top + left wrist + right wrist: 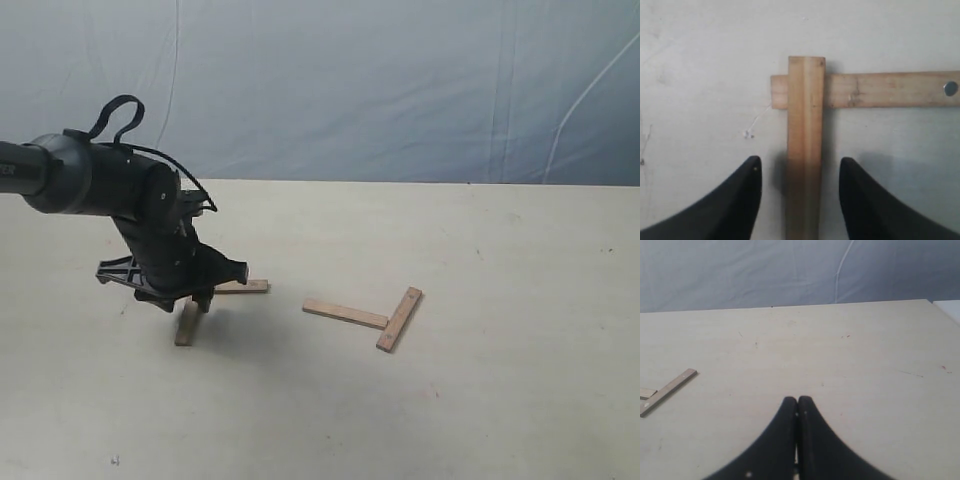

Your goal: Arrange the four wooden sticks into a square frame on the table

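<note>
On the table (500, 400), two wooden sticks form a T to the right: one lying across (345, 313), one slanted (400, 318). Two more lie under the left arm, one (187, 323) pointing towards the front and one (243, 286) half hidden behind the arm. My left gripper (197, 299) hangs low over them. In the left wrist view it (800, 167) is open, with a stick (806, 150) running between the fingers (747, 187) and a gap on each side. That stick's end overlaps the other stick (890, 90). My right gripper (798, 402) is shut on nothing, and the exterior view does not show it.
A wrinkled blue-grey backdrop (400, 80) hangs behind the table's far edge. In the right wrist view a slanted stick (667, 390) lies at the side, touching the end of another stick (646, 393).
</note>
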Controlling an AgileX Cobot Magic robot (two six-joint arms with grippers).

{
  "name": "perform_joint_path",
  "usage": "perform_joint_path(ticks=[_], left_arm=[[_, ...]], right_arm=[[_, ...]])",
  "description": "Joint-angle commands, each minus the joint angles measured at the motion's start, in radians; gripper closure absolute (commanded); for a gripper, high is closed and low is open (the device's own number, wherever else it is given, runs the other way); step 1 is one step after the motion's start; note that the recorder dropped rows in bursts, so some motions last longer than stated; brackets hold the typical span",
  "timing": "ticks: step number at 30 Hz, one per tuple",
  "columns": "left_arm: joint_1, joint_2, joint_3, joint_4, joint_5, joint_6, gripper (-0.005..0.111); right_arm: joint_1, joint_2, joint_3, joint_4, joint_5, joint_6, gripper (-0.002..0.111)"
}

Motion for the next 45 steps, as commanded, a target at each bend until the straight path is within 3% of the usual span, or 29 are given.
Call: perform_joint_path(ticks=[1, 4, 7, 8, 13, 16, 20, 23, 30, 36, 39, 45], left_arm=[[0.006, -0.054, -0.025, 0.002, 0.049, 0.029, 0.055], [0.006, -0.118, -0.035, 0.002, 0.075, 0.094, 0.066], [0.015, -0.190, -0.033, -0.006, 0.108, 0.172, 0.103], [0.026, -0.213, -0.028, -0.018, 0.117, 0.191, 0.106], [0.128, -0.348, 0.083, -0.218, 0.108, 0.391, 0.107], [0.228, -0.451, 0.182, -0.353, 0.078, 0.502, 0.107], [0.347, -0.655, 0.345, -0.495, -0.014, 0.617, 0.107], [0.400, -0.825, 0.447, -0.584, -0.096, 0.624, 0.107], [0.403, -1.287, 0.604, -0.594, -0.138, 0.631, 0.107], [0.403, -1.679, 0.760, -0.594, -0.165, 0.627, 0.107], [0.403, -1.899, 0.892, -0.594, -0.257, 0.617, 0.107], [0.403, -2.050, 1.095, -0.627, -0.408, 0.548, 0.107]], right_arm=[[0.003, -0.007, -0.001, -0.002, -0.010, 0.000, 0.109], [0.003, -0.007, -0.001, -0.002, -0.010, 0.000, 0.109], [0.003, -0.007, -0.001, -0.002, -0.010, 0.000, 0.109], [0.003, -0.007, -0.001, -0.002, -0.010, 0.000, 0.109], [0.003, -0.007, -0.001, -0.002, -0.010, 0.000, 0.109], [0.003, -0.007, -0.001, -0.002, -0.010, 0.000, 0.109], [0.003, -0.007, -0.001, -0.002, -0.010, 0.000, 0.109], [0.003, -0.007, -0.001, -0.002, -0.012, 0.000, 0.109], [0.003, -0.007, -0.001, -0.002, -0.040, 0.000, 0.109], [0.003, -0.007, -0.001, -0.004, -0.166, 0.000, 0.109], [0.003, -0.007, -0.001, -0.004, -0.283, 0.000, 0.109], [0.003, -0.007, -0.001, -0.002, -0.516, 0.000, 0.109]])
